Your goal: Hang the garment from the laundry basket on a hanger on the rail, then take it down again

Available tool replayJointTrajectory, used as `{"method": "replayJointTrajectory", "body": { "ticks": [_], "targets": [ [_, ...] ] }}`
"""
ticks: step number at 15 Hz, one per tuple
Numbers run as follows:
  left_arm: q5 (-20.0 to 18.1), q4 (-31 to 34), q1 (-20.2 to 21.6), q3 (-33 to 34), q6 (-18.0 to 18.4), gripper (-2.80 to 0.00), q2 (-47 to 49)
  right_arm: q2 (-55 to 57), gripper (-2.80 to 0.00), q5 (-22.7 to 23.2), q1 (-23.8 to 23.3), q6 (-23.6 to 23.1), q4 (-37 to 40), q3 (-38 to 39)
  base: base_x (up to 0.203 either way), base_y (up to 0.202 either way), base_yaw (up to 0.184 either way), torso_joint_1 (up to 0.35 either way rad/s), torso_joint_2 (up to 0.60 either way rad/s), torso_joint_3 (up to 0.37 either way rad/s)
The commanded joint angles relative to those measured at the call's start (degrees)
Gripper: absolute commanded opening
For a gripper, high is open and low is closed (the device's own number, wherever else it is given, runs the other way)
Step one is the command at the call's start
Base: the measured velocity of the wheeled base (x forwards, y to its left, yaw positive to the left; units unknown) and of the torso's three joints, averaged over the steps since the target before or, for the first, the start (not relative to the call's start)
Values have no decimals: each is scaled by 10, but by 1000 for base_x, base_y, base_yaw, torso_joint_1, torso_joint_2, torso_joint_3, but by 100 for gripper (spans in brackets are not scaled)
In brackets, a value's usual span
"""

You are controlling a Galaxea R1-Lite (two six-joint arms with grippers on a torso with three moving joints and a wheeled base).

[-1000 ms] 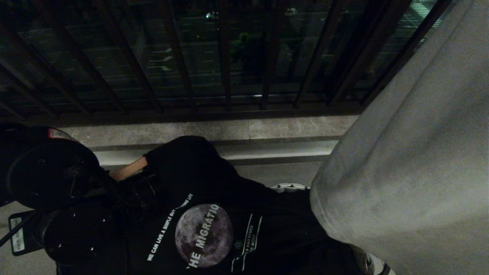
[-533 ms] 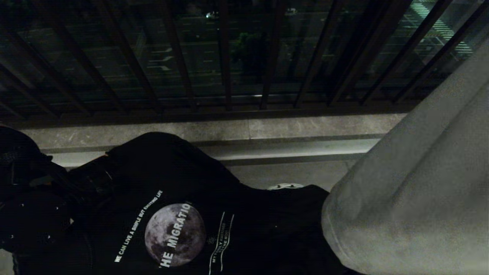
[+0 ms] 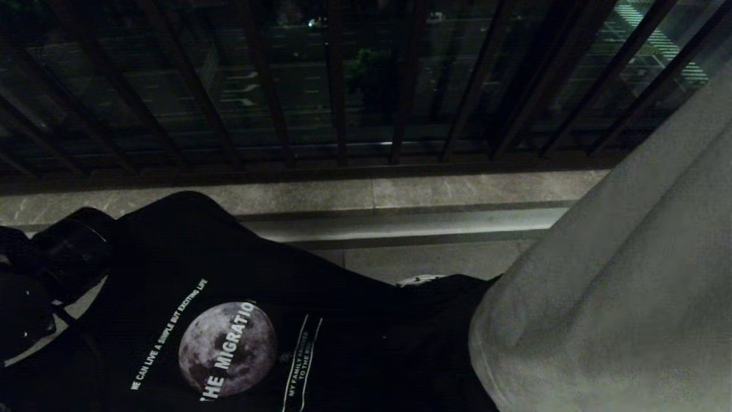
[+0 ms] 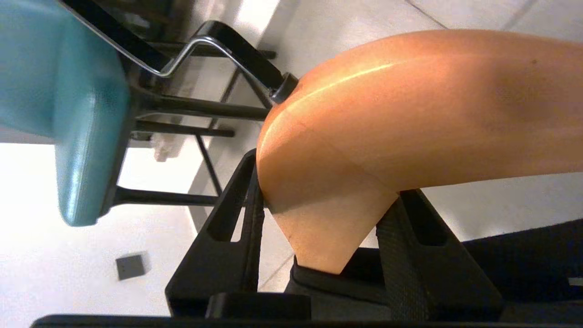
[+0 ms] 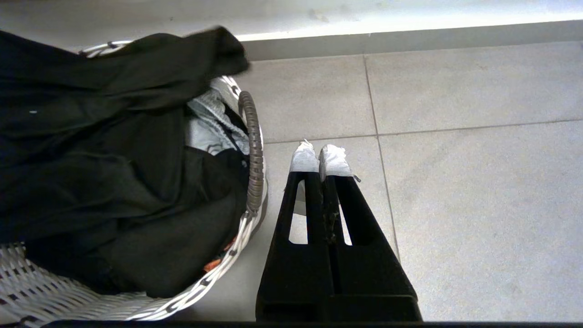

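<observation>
A black T-shirt (image 3: 229,320) with a moon print hangs draped over a wooden hanger (image 4: 410,109). The hanger's neck is bare, and the metal hook (image 4: 191,43) sticks out beyond. My left gripper (image 4: 331,175) is shut on the hanger's middle; in the head view it is a dark mass at the far left (image 3: 63,252). The shirt's lower part trails into the white woven laundry basket (image 5: 136,310), whose rim peeks out (image 3: 420,280). My right gripper (image 5: 321,157) hangs shut and empty over the floor beside the basket. The rail is out of view.
A large grey garment (image 3: 617,274) hangs at the right, close to the black shirt. A dark balcony railing (image 3: 337,86) and a stone ledge (image 3: 400,194) run across ahead. A teal padded seat on black legs (image 4: 77,114) stands near the left gripper. Grey clothes (image 5: 209,127) lie in the basket.
My left arm has carried the hanger and black shirt to the left; the moon print slid left and the bare wooden end is now out of the head view. The grey garment swung right.
</observation>
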Motion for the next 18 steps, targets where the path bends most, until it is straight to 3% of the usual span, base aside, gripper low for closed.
{"method": "replayJointTrajectory", "body": {
  "ticks": [1, 8, 12, 15, 18],
  "targets": [
    [4, -7, 25, 0, 15, -280, -16, 0, -280, 0, 0, 0, 0, 0, 0, 0, 0, 0, 0, 0],
    [4, -17, 127, -9, 88, -280, -41, 0, -280, 0, 0, 0, 0, 0, 0, 0, 0, 0, 0, 0],
    [3, -101, 199, -14, 196, -280, -63, 1, -280, 0, 0, 0, 0, 0, 0, 0, 0, 0, 0, 0],
    [-1, -123, 230, -35, 252, -280, -75, 0, -280, 0, 0, 0, 0, 0, 0, 0, 0, 0, 0, 0],
    [-18, -178, 287, -38, 340, -280, -94, 0, -280, 0, 0, 0, 0, 0, 0, 0, 0, 0, 0, 0]
  ]
}}
